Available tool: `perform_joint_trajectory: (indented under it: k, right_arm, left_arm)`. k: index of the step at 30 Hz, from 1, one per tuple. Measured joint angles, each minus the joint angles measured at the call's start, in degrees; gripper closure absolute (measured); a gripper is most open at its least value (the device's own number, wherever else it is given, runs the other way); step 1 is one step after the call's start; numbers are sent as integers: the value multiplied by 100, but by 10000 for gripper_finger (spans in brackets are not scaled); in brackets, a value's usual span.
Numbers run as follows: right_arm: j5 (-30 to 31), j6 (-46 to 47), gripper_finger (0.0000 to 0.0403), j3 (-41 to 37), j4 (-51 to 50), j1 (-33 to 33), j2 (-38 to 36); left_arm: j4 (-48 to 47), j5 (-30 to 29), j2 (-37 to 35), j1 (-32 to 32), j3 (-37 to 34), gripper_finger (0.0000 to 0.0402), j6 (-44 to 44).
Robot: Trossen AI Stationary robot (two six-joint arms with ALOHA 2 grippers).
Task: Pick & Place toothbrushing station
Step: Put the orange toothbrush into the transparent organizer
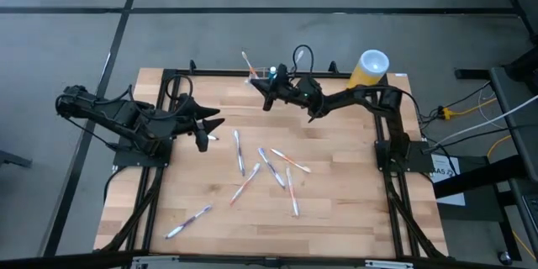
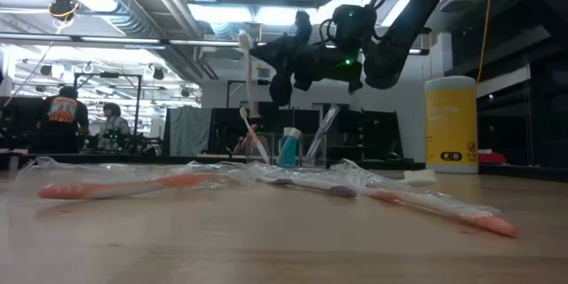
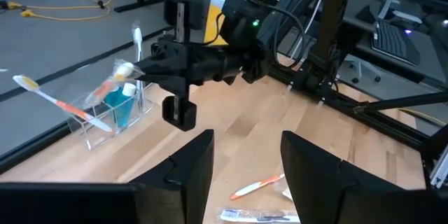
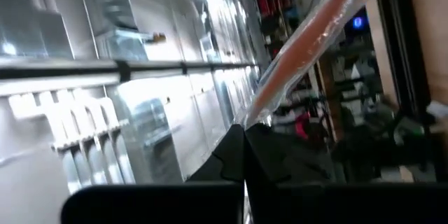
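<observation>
Roughly mid-task, as a judgement: the toothbrushing station [image 3: 112,115] sits at the far edge of the table [image 1: 345,210], just beside the right gripper [image 1: 262,84], with the yellow cylinder [image 1: 368,69] well apart toward the far right corner. It already holds a few items: a blue tube [image 2: 288,148] upright in it, a brush leaning out to one side [image 3: 52,98], another brush standing tall [image 2: 247,89]. The right gripper hovers above the holder with jaws clamped on a wrapped orange toothbrush [image 4: 308,38], held in the air and not yet seated, its free end angled away from the fingers. The left gripper [image 1: 204,126] waits over the left part of the table, jaws apart, nothing between them. What is left: several wrapped toothbrushes [image 1: 271,168] lie scattered mid-table, one more [image 1: 189,220] near the front left. The holder's long axis, in the left wrist view, runs roughly along the table's far edge; it stands upright, open side up. Likely next need is lining the held brush with a free slot, since the slots already look crowded
</observation>
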Motion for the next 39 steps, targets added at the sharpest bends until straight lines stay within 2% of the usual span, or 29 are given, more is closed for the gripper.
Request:
perform_joint_trajectory:
  k: [7,18,25,39]
  right_arm:
    - [438,140,402,0,-240,-162,75]
    - [404,112,402,-5,-866,-272,79]
    - [476,85,403,-4,-345,-215,75]
    - [518,62,403,-4,-823,-196,75]
  left_arm:
    - [0,-42,0,0,0,240,13]
    - [94,-42,0,0,0,240,11]
    - [92,-42,0,0,0,240,2]
    - [87,-42,0,0,0,240,-45]
